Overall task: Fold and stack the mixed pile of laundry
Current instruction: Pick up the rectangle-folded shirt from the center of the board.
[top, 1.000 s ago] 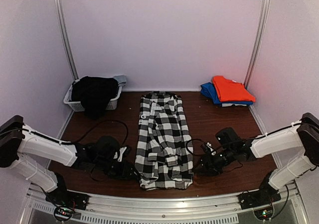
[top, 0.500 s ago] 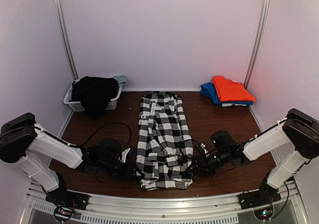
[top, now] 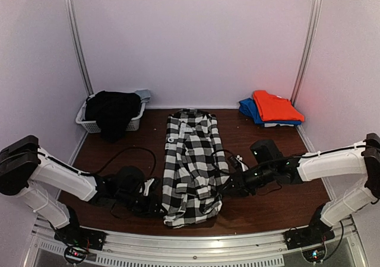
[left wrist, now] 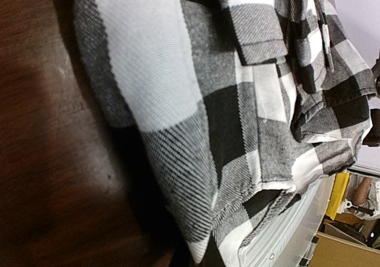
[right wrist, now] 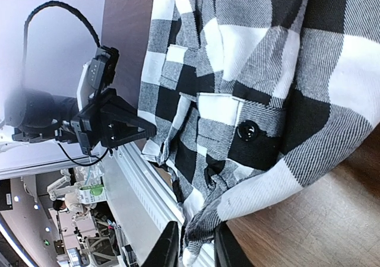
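Orange-red garment [top: 276, 105] and blue garment [top: 249, 108] are stacked folded far right, black garment [top: 111, 113] is left in the basket [top: 83, 123], checked shirt [top: 193, 160] is spread mid-tabletop [top: 261, 151], its near hem clamped by left hand [top: 155, 205] and right hand [top: 227, 190].

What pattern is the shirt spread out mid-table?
The shirt is black-and-white checked, clearest in the right wrist view.

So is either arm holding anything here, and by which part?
Both grip the checked shirt at its near hem: the right gripper at the right corner, the left gripper apparently at the left corner.
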{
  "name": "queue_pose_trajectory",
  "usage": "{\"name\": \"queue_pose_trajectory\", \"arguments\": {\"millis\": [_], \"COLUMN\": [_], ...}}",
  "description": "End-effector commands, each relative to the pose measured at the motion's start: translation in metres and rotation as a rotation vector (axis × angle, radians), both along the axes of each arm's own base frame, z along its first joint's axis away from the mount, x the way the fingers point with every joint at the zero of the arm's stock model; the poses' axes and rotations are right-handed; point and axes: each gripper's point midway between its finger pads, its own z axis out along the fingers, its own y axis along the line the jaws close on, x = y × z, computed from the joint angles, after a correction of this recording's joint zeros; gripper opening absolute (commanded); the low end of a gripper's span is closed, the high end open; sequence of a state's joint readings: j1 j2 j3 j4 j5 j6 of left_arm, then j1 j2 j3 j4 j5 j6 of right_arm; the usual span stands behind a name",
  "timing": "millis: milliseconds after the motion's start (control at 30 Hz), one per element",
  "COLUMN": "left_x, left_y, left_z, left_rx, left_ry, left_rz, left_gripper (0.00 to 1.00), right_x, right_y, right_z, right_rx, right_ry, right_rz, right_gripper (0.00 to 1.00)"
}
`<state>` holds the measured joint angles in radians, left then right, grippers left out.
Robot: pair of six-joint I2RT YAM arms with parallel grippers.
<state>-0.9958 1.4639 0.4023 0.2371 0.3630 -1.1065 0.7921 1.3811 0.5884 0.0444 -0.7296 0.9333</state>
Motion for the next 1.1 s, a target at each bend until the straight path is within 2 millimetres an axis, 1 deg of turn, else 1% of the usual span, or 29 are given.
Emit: {"name": "queue_pose_trajectory", "arguments": {"millis": [0, 67, 167, 233, 267, 333, 433, 500, 567, 633, 700, 733, 933, 1067], "left_x": [0.000, -0.001, -0.001, -0.001, -0.001, -0.002, -0.002, -0.002, -0.002, -0.001, 0.000, 0.000, -0.001, 0.000], "left_y": [-0.003, -0.004, -0.005, -0.005, -0.004, -0.003, -0.002, -0.002, -0.004, -0.005, -0.005, -0.005, -0.010, -0.012], "left_z": [0.003, 0.001, 0.002, 0.001, 0.002, 0.001, 0.002, 0.002, 0.004, 0.006, 0.005, 0.005, -0.003, -0.001], "left_rx": [-0.003, -0.004, -0.004, 0.001, 0.001, 0.007, 0.007, 0.005, -0.001, -0.009, -0.002, 0.002, 0.002, -0.009], "left_ry": [-0.008, -0.002, -0.001, 0.002, 0.002, 0.003, 0.002, 0.002, -0.001, -0.006, -0.007, -0.005, 0.015, 0.009], "left_rz": [-0.013, -0.016, -0.018, -0.020, -0.020, -0.018, -0.019, -0.020, -0.023, -0.025, -0.021, -0.019, -0.039, -0.039], "left_gripper": [0.00, 0.00, 0.00, 0.00, 0.00, 0.00, 0.01, 0.05, 0.12, 0.23, 0.30, 0.32, 0.34, 0.34], "right_x": [0.000, -0.001, -0.005, -0.008, -0.011, -0.019, -0.038, -0.044, -0.041, -0.040, -0.039, -0.038, -0.028, -0.023], "right_y": [0.002, 0.009, 0.010, 0.004, -0.003, -0.019, -0.042, -0.053, -0.058, -0.057, -0.055, -0.050, -0.030, -0.023], "right_z": [0.009, 0.011, 0.015, 0.017, 0.015, 0.004, -0.023, -0.038, -0.046, -0.053, -0.060, -0.060, -0.065, -0.070], "right_rx": [-0.057, -0.035, -0.019, -0.019, -0.030, -0.060, -0.108, -0.132, -0.144, -0.150, -0.155, -0.136, -0.072, -0.066], "right_ry": [-0.066, -0.064, -0.069, -0.069, -0.061, -0.029, 0.054, 0.080, 0.073, 0.080, 0.098, 0.098, 0.110, 0.113], "right_rz": [0.071, 0.104, 0.130, 0.118, 0.099, 0.055, 0.003, -0.036, -0.066, -0.070, -0.064, -0.063, -0.049, -0.038], "right_gripper": [0.25, 0.28, 0.32, 0.34, 0.35, 0.38, 0.39, 0.41, 0.45, 0.47, 0.47, 0.47, 0.48, 0.49]}}
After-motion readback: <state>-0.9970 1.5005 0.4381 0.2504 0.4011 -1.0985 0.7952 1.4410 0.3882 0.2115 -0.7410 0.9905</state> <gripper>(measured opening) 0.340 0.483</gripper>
